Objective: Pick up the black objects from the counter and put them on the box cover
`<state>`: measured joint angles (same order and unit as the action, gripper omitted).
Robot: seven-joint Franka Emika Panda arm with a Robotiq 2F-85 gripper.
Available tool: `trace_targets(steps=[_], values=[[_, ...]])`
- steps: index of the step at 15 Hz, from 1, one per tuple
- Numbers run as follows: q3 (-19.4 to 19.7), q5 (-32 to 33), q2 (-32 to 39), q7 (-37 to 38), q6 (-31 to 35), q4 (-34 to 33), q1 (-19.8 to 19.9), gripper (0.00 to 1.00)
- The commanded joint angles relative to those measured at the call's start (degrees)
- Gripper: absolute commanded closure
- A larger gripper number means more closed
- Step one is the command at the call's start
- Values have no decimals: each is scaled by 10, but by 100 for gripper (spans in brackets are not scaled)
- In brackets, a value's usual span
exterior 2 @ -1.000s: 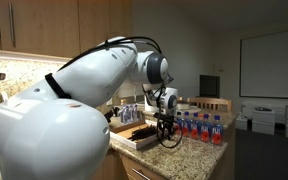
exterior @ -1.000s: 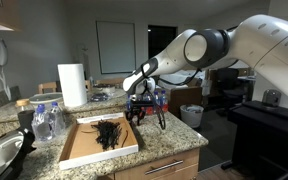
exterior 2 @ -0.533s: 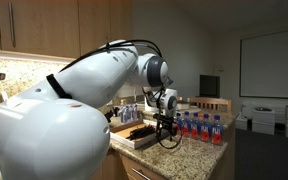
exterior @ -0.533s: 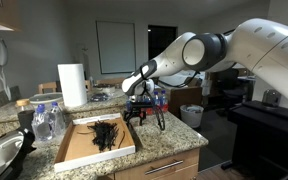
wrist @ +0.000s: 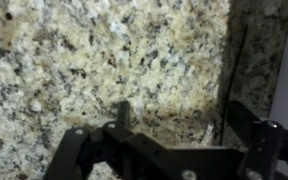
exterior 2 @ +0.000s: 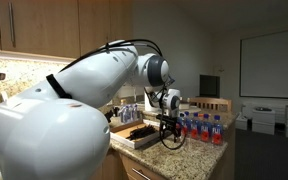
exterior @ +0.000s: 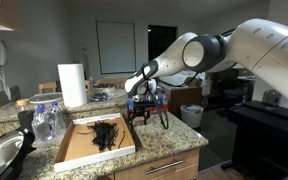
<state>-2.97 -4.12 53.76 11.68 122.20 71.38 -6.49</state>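
Gripper point(exterior: 147, 117) open, near black objects point(exterior: 107, 132)

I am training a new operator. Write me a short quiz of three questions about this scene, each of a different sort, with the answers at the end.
1. True or false: a clump of black objects lies on the box cover.
2. In the wrist view, which surface is below the gripper? A) the granite counter B) the box cover C) a sink
3. Do the gripper's jaws stand open or shut?
Key: 1 true; 2 A; 3 open.
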Motion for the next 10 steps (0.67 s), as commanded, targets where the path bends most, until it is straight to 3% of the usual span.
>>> trace_targets(steps=[1, 10], values=[[13, 2, -1, 16, -29, 1, -4, 0], [11, 1, 8, 9, -25, -12, -10, 0]])
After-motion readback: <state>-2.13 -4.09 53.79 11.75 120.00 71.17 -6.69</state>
